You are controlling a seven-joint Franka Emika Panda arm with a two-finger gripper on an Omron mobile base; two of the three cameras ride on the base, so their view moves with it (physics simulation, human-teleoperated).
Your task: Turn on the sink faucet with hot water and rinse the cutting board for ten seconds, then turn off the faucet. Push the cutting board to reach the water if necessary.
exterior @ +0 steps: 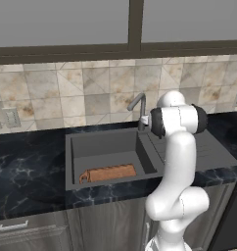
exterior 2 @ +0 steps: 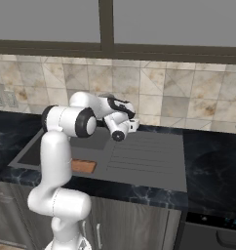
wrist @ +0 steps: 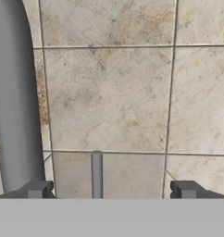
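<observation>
Hand view has the gripper [wrist: 112, 189] spread wide, fingertips [wrist: 36, 189] at the bottom corners with nothing held between them, looking straight at the backsplash tiles [wrist: 109, 97]. A thin grey vertical bar, likely the lever [wrist: 96, 173] of the sink faucet [wrist: 14, 97], sits in the gap, left of centre, and the thick faucet body fills the left edge just beside the left fingertip. Judgement: the step in hand is lining up on the lever for hot water; no water is visible, so the tap looks off. To do it well, shift the hand slightly so the lever sits centred, keep the left finger off the faucet body, then close lightly or push with one finger toward the hot side; which side is hot I can't tell. In the left base view the faucet [exterior: 139, 110] stands behind the sink [exterior: 103, 147], and the cutting board [exterior: 109, 173] lies flat on the basin floor along the front wall, well apart from the spout's drop line. It'll probably need a push toward the back.
</observation>
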